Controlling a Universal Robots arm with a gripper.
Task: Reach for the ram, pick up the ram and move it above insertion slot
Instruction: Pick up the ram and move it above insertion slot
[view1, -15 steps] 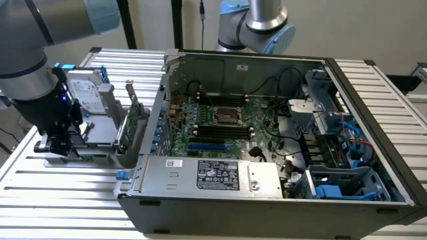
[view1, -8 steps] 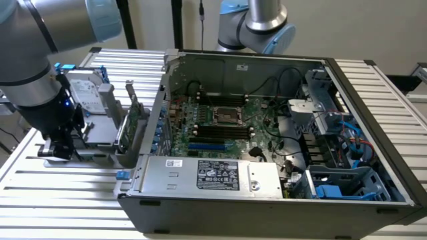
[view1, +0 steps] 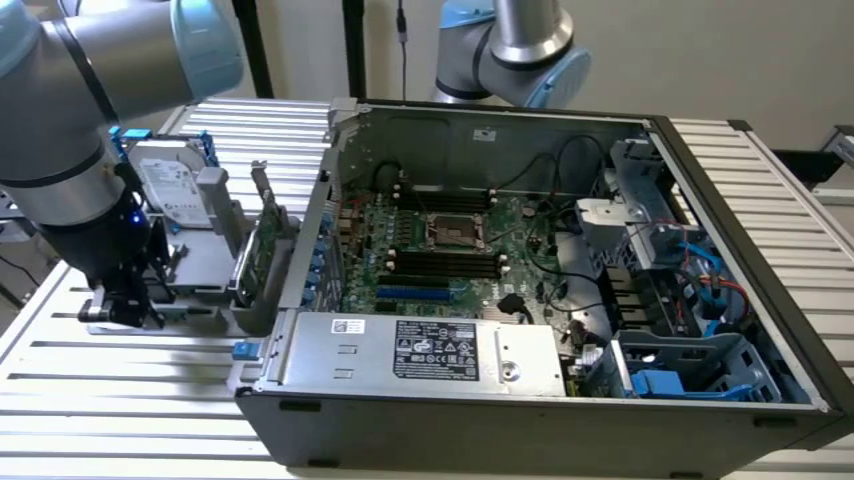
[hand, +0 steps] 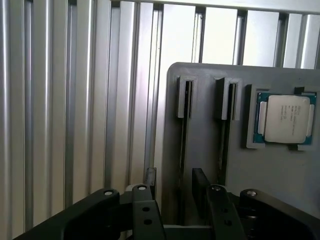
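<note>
Wrist view: gripper (hand: 175, 175) open, ram (hand: 184, 135) edge-on btw its tips, in grey fixture (hand: 280, 170) slot.

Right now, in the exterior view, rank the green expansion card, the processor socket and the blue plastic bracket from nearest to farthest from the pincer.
Measured from the pincer, low at the exterior view's left:
1. Green expansion card, upright just outside the computer case.
2. Processor socket, mid-motherboard inside the case.
3. Blue plastic bracket, at the case's corner on the exterior view's right.
</note>
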